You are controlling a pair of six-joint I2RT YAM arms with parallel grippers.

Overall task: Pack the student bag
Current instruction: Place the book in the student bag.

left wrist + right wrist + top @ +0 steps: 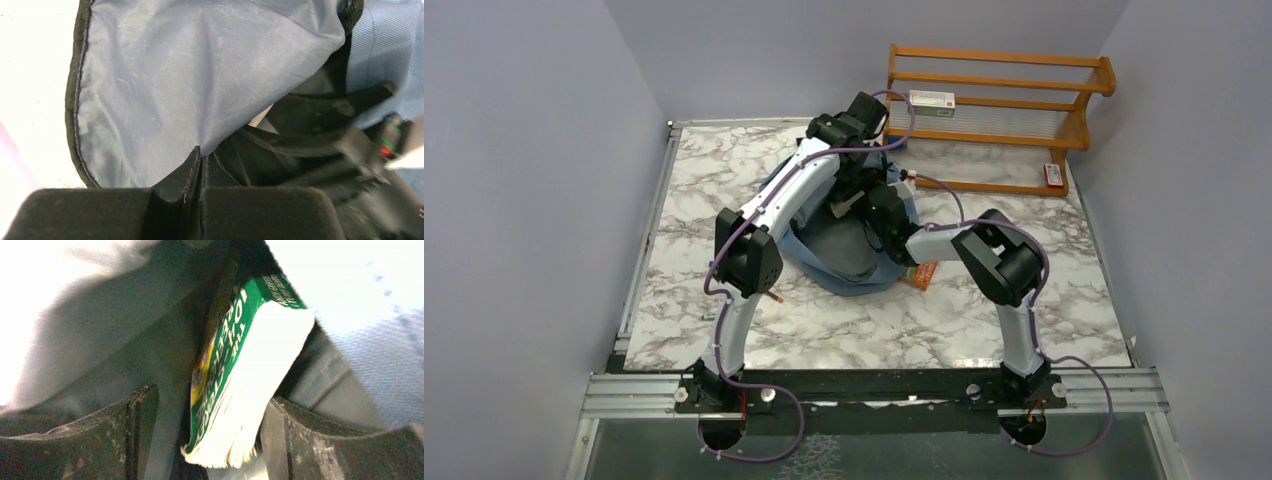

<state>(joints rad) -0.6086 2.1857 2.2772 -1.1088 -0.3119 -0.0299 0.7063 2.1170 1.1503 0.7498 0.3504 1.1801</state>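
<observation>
Student bag [844,260] lies slumped beneath both arms. My left gripper [199,162] is clenched on the bag's mouth lining, propping it open. My right gripper [207,400] sits released inside the bag, with the green paperback [235,375] only leaning on one finger. Risks I see: the lining slips the pinch and the mouth collapses, or pulling out drags the paperback back out
</observation>
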